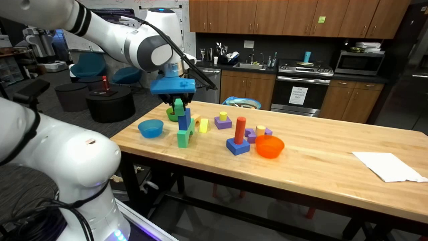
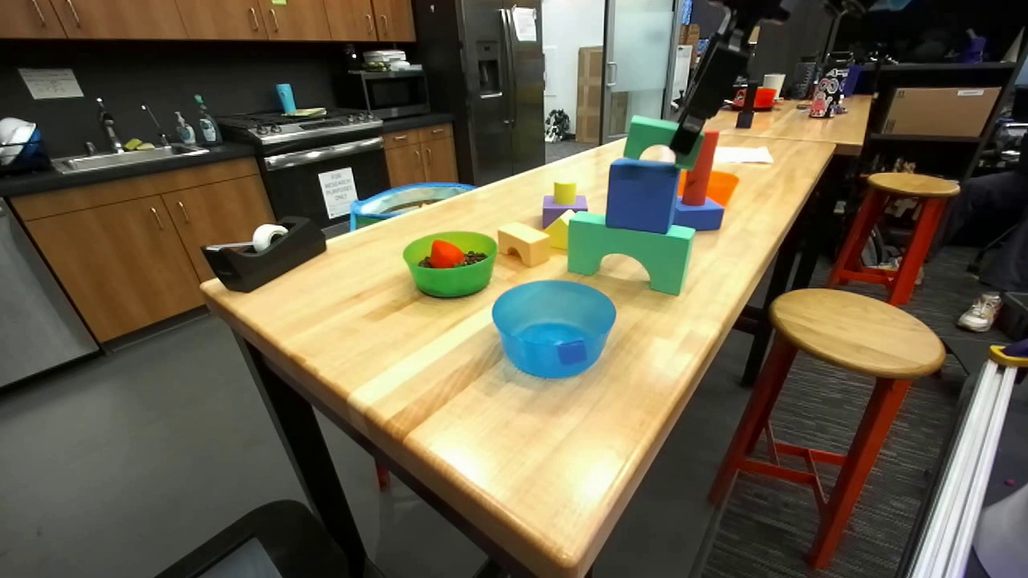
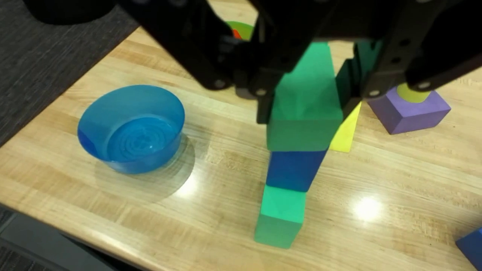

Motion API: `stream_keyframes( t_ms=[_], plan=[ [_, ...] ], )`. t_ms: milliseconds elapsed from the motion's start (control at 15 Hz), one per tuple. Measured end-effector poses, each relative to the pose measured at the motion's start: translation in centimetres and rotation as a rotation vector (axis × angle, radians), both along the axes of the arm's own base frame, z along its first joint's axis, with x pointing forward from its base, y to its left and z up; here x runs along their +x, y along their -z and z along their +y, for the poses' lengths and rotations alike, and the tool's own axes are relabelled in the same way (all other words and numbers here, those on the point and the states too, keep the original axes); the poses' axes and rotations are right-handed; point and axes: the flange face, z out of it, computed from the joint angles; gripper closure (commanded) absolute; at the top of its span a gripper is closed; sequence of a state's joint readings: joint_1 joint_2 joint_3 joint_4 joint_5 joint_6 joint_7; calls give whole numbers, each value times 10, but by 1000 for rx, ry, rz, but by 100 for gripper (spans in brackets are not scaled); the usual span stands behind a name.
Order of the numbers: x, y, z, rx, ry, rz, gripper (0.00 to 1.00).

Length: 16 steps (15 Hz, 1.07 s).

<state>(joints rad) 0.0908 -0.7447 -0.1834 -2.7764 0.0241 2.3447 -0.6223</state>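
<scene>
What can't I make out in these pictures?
In the wrist view:
Upper green arch, far end hidden by the gripper.
Rightmost blue block, cut off by the right edge.
In an exterior view:
Tan cylinder, base hidden by the orange bowl.
Wall note, too small to read.

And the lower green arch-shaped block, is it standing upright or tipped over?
Upright. In an exterior view, this green arch stands on both legs on the wooden table, beneath a blue rectangular block.

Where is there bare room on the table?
Broad patch: between the orange translucent bowl and white paper sheet. Another: bordered by the blue translucent bowl, green round bowl and black tape dispenser. Crowded: around the lower green arch block, yellow triangular block and tan arch block.
</scene>
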Motion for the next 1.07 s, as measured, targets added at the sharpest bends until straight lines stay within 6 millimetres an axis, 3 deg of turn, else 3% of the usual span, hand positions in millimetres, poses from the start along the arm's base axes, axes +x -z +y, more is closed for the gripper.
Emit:
stream_keyframes(
  t_ms=[467,1067],
  plan=[
    [-9,4,9,-38,54,87,84],
    [-19,-8,18,-60,55,96,84]
  ],
)
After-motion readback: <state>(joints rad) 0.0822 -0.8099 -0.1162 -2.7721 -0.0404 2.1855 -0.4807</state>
